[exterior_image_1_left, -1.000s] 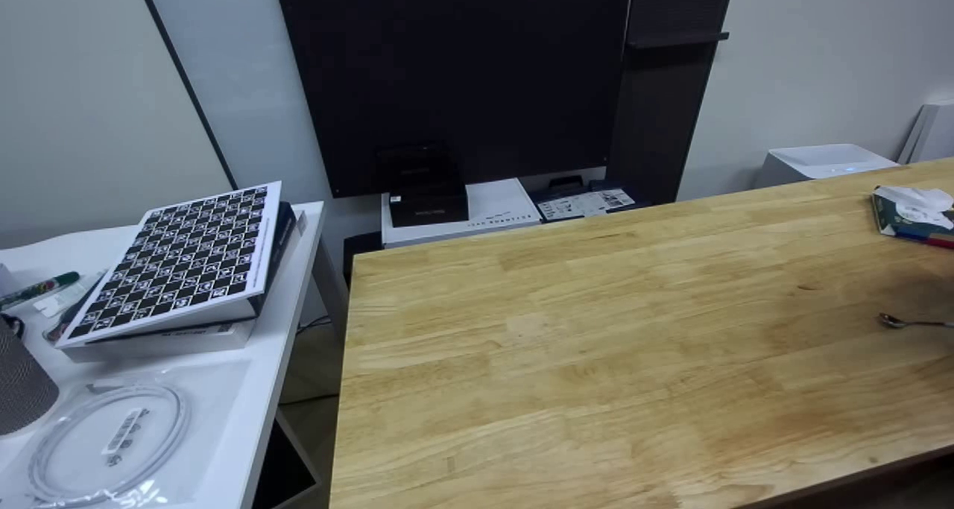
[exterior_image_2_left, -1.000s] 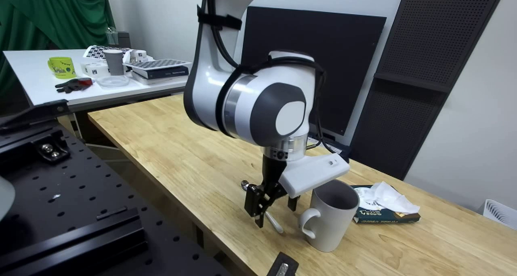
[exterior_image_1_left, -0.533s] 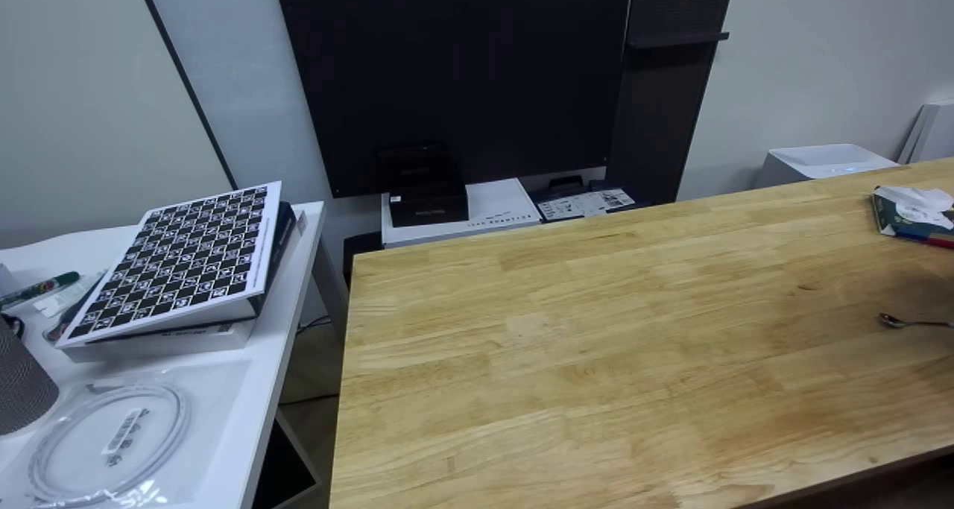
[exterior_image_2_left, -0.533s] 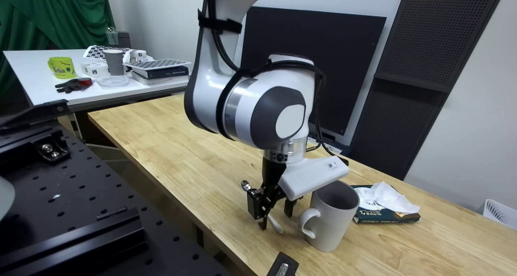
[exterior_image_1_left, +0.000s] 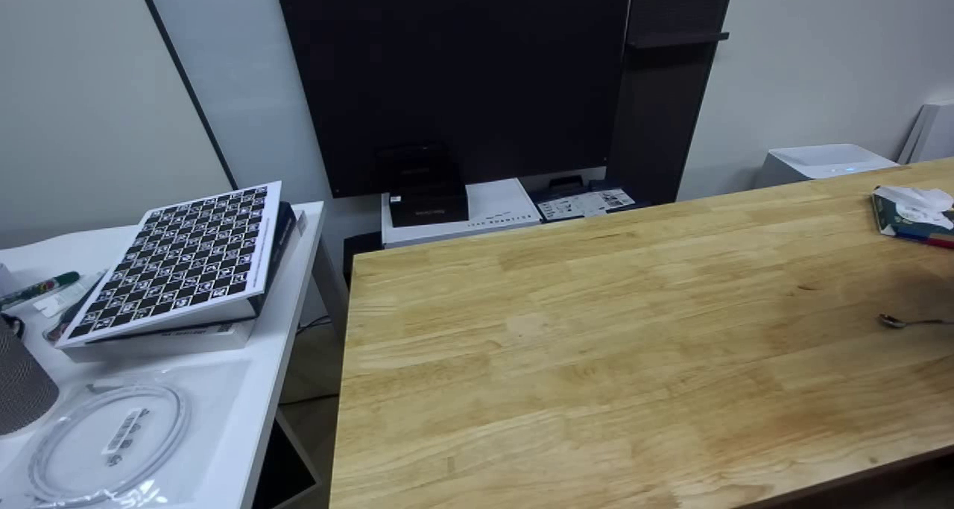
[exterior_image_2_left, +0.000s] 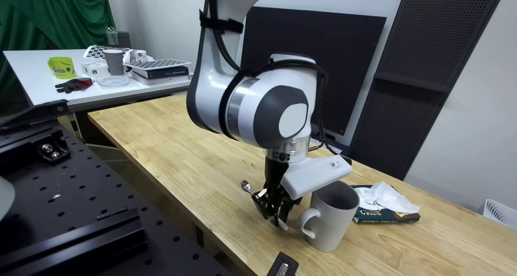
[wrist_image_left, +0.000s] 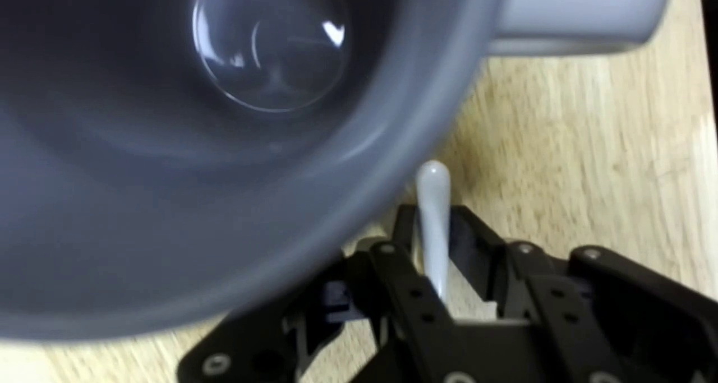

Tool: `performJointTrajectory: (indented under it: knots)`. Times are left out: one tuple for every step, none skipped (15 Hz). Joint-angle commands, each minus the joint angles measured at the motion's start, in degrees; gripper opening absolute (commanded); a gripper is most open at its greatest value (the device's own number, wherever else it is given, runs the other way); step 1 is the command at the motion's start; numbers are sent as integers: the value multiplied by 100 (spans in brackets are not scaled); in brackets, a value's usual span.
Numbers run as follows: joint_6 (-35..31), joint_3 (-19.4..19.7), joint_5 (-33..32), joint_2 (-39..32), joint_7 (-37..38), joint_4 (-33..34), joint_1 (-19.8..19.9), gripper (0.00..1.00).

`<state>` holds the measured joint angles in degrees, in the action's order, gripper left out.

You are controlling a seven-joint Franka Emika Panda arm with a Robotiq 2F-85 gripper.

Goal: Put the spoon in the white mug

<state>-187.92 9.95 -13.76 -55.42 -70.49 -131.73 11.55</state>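
The spoon lies on the wooden table; its small bowl (exterior_image_2_left: 245, 186) shows in both exterior views, metallic grey, while its pale rounded handle end (wrist_image_left: 434, 198) stands out in the wrist view. My gripper (wrist_image_left: 432, 212) is down at table level, jaws drawn together with that handle between the fingertips, so it looks shut on the spoon near the handle end. Close beside the gripper stands the white mug (exterior_image_2_left: 333, 223), upright, its handle turned toward the spoon side. From above, the mug's interior (wrist_image_left: 269, 52) shows a glossy bottom, and its rim partly covers one finger.
Behind the mug lies a green box (exterior_image_2_left: 385, 217) with crumpled white paper (exterior_image_2_left: 391, 197) on it. A dark object (exterior_image_2_left: 282, 264) sits near the front. A black perforated bench (exterior_image_2_left: 89, 195) runs along one side. Farther off, a white table (exterior_image_2_left: 36, 64) holds a green mug (exterior_image_2_left: 62, 68).
My gripper has come down slightly, and its fingers have closed from wide apart onto the spoon's handle. The mug stays where it was; the spoon has barely moved.
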Motion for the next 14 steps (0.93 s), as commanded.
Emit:
performJointTrajectory:
  knots:
    - [-109, 74, -154, -468, 364, 369, -23, 3]
    - [-94, 90, -157, -467, 381, 368, -43, 5]
    - [-43, 110, -167, -456, 386, 362, -68, 5]
    - [19, 109, -191, -438, 367, 355, -68, 5]
    - [-28, 146, -203, -457, 351, 369, -105, 5]
    - [-54, 400, -122, -373, 423, 333, -442, 5]
    - [-58, 437, -119, -313, 436, 294, -537, 5]
    - [20, 466, -76, -290, 505, 314, -720, 5]
    - [62, 473, -37, -243, 587, 316, -910, 5]
    - [83, 464, -22, -212, 670, 325, -1046, 5]
    - [101, 410, -48, -164, 731, 320, -1098, 5]
    - [101, 382, -87, -135, 791, 320, -1157, 5]
    - [100, 339, -137, -82, 843, 294, -1196, 5]
    - [58, 337, -170, -52, 898, 273, -1268, 5]
